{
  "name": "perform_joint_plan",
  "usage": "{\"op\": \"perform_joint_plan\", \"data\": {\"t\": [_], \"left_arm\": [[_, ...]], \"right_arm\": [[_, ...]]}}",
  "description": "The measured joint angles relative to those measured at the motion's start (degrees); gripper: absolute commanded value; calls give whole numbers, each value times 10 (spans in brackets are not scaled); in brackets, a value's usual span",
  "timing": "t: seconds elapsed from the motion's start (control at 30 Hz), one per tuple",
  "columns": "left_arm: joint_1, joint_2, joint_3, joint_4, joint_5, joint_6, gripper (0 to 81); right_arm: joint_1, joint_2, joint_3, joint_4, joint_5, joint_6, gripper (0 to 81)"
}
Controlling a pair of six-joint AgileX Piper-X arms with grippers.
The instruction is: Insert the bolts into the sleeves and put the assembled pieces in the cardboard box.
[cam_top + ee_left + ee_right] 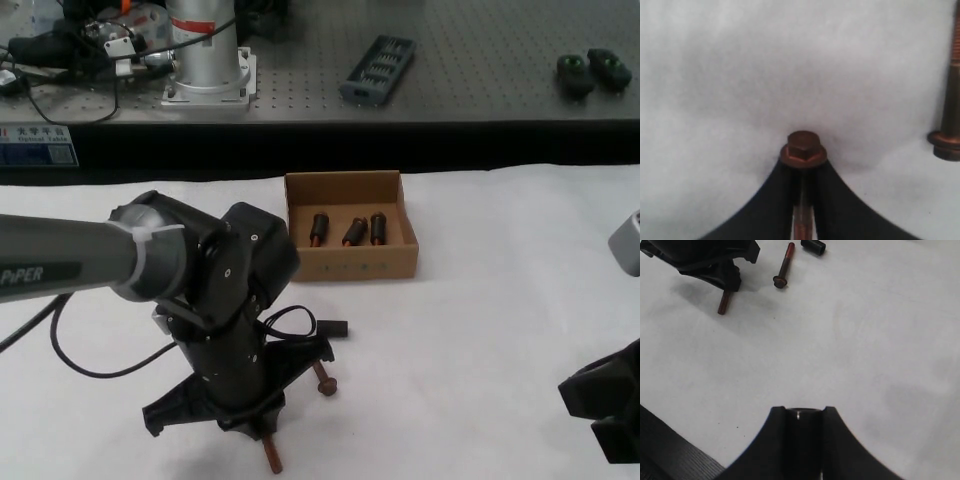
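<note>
While left claw (803, 167) clamps bolt (803, 149) lengthwise, head beyond fingertips, right claw (803, 412) clamps sleeve (803, 432)

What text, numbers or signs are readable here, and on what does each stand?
Lettering on the left arm: a maker's mark, cut off; not quoted.
Print on the label, bench edge: too blurred to read.
Marks on the cardboard box: too small to read.

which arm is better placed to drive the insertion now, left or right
Left, probably. The left end effector is shut on a bolt with the head free, and it sits nearer the cardboard box. The right end effector holds a sleeve and can simply present it.
</note>
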Motion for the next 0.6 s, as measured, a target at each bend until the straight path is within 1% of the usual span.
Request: {"op": "perform_joint_plan", "data": {"t": [0.17,0.27,0.33,0.5,0.6], "left_arm": [[0,0,0,-3,8,14,6],[0,-12,2,-12,14,82,6],[0,-21,3,-12,11,101,6],[0,-93,5,-16,1,157,6],[0,-145,5,-23,1,185,6]], "right_arm": [[0,0,0,0,0,0,18],[0,0,0,0,-1,0,18],[0,0,0,0,-7,0,18],[0,0,0,-3,-29,0,18],[0,0,0,-27,-37,0,18]]}}
